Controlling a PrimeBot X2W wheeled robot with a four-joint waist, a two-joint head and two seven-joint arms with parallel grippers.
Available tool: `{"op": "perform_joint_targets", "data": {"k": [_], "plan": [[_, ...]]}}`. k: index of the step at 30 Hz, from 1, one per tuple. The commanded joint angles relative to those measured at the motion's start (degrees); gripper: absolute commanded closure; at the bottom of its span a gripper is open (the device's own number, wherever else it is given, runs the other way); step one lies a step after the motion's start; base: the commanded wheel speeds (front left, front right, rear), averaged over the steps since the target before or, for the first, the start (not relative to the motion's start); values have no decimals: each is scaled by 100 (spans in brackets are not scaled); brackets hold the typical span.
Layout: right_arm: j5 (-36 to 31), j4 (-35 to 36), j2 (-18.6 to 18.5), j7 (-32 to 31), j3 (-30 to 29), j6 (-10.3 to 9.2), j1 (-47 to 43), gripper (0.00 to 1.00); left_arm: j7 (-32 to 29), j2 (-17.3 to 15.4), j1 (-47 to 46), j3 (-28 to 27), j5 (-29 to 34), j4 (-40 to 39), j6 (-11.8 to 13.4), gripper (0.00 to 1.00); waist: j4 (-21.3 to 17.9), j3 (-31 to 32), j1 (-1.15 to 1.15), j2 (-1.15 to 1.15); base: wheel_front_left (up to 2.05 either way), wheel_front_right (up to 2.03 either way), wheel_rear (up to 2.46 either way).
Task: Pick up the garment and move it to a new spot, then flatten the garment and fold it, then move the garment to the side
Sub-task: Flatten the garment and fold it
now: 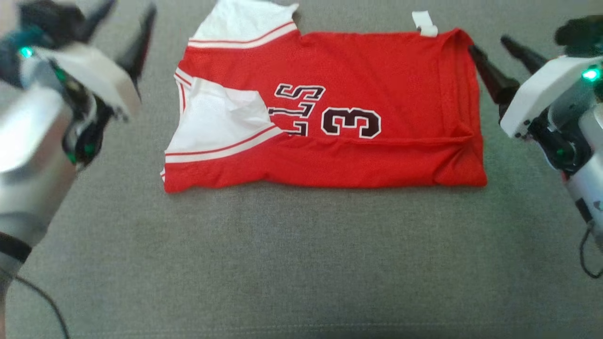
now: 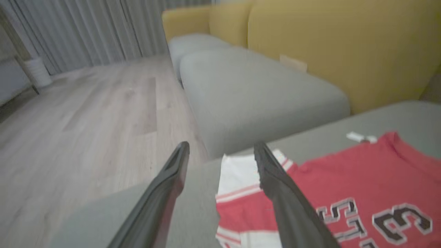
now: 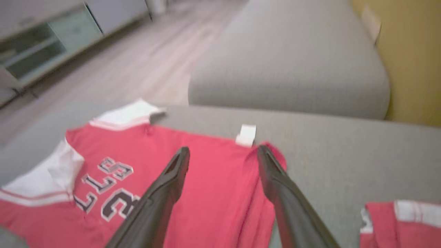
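Observation:
The garment (image 1: 358, 94) is a red jersey with white trim and a dark "3". It lies only partly folded on the grey cushion (image 1: 301, 263), with a white tag (image 1: 425, 23) at its far edge. My left gripper (image 1: 131, 9) hangs open off the garment's left end, holding nothing. In the left wrist view the left gripper (image 2: 221, 147) points past the white sleeve corner of the garment (image 2: 344, 179). My right gripper (image 1: 490, 44) stands open just off the far right corner. In the right wrist view the right gripper (image 3: 223, 151) hovers above the garment (image 3: 117, 144) near the tag.
A second grey cushion (image 2: 255, 89) and a yellow sofa back (image 2: 344, 44) lie beyond. Wooden floor (image 2: 86, 113) spreads past the cushion's edge, with a low cabinet (image 3: 41, 44) across it. Another red and white piece of cloth (image 3: 399, 220) lies to the right.

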State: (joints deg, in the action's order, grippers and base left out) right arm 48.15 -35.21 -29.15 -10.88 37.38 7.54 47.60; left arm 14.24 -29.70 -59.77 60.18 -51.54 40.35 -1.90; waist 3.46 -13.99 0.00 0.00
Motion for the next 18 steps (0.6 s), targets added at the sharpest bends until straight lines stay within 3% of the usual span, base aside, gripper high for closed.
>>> {"op": "perform_joint_targets", "data": {"k": [1, 5, 9, 13, 18], "plan": [[-99, 120, 36, 321, -117, -5, -86, 0, 71, -204, -162, -570, 136, -293, 157, 0, 6, 139, 0, 0, 0, 0, 0], [-441, 43, 444, 1572, -709, -5, -494, 0, 73, -86, 888, -2183, 634, -1406, 618, 0, -7, 429, 0, 0, 0, 0, 0], [-874, -30, 989, 2342, -1368, -5, -1084, 0, 74, 323, 2171, -3563, 1251, -2388, 841, 0, -38, 724, 0, 0, 0, 0, 0], [-1634, 200, 1636, 2561, -2145, -5, -1757, 0, 74, 849, 3243, -4383, 1891, -3037, 808, 0, -97, 935, 0, 0, 0, 0, 0], [-2650, 975, 2406, 2585, -2932, -5, -2775, 0, 75, 1452, 4279, -5006, 2636, -3529, 672, 0, -213, 1178, 0, 0, 0, 0, 0]]}}
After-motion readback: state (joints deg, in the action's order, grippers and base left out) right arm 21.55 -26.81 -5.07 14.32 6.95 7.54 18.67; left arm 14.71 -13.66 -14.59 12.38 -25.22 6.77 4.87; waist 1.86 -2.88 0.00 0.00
